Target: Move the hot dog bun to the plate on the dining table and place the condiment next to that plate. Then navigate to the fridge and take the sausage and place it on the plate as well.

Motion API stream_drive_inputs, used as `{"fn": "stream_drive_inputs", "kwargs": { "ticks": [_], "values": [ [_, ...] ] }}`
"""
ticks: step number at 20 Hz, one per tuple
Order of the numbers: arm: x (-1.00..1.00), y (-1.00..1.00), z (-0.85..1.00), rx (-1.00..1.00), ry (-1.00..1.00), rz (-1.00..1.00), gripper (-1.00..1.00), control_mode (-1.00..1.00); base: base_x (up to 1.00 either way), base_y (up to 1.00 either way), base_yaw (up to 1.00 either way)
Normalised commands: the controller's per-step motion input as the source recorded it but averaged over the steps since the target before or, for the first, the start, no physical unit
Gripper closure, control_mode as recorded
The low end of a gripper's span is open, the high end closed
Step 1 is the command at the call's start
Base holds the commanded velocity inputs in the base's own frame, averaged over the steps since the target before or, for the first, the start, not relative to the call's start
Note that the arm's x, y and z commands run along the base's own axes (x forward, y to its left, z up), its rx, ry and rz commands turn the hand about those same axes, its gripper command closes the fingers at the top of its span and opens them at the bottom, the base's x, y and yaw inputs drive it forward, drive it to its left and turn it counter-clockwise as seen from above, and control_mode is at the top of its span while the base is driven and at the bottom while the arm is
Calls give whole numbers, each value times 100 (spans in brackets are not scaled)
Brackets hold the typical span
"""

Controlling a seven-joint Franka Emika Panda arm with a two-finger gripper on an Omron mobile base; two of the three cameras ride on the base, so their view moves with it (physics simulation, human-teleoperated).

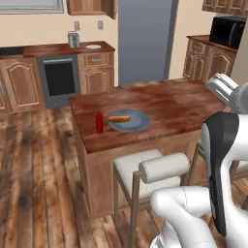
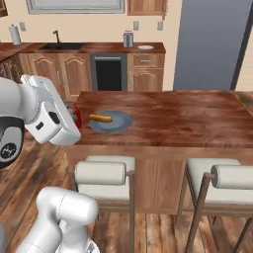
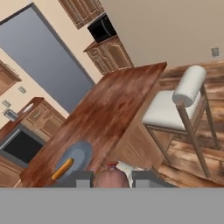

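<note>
In the hand view my gripper (image 3: 112,177) is shut on the sausage (image 3: 111,181), a reddish-brown rounded end showing between the two finger tips. It hangs in front of the near edge of the dining table (image 1: 169,104) (image 3: 118,105), off to the side of the plate. The blue-grey plate (image 1: 138,124) (image 2: 118,123) (image 3: 81,154) carries the hot dog bun (image 1: 119,118) (image 2: 100,118) (image 3: 62,169). The red condiment (image 1: 99,122) stands upright just left of the plate; my arm partly hides it in the right base view. The grey fridge (image 1: 145,41) (image 2: 212,44) stands shut behind the table.
Two white-cushioned stools (image 2: 105,174) (image 2: 232,177) stand along the table's near side, one of them below my hand (image 3: 175,109). An oven (image 1: 59,77) and counter (image 1: 68,49) line the back wall. A microwave (image 1: 226,31) sits on the right cabinets.
</note>
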Motion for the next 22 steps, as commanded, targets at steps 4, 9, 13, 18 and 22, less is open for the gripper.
{"fn": "stream_drive_inputs", "kwargs": {
  "ticks": [4, 9, 13, 18, 22],
  "values": [
    [0, 0, 0, 0, 0, 0, 100, 100, -21, 68, -29],
    [0, 0, 0, 0, 0, 0, 100, 100, 23, 88, -38],
    [0, 0, 0, 0, 0, 0, 100, 100, 55, 86, -42],
    [0, 0, 0, 0, 0, 0, 100, 100, 75, 78, -44],
    [0, 0, 0, 0, 0, 0, 100, 100, 88, 44, -38]
  ]
}}
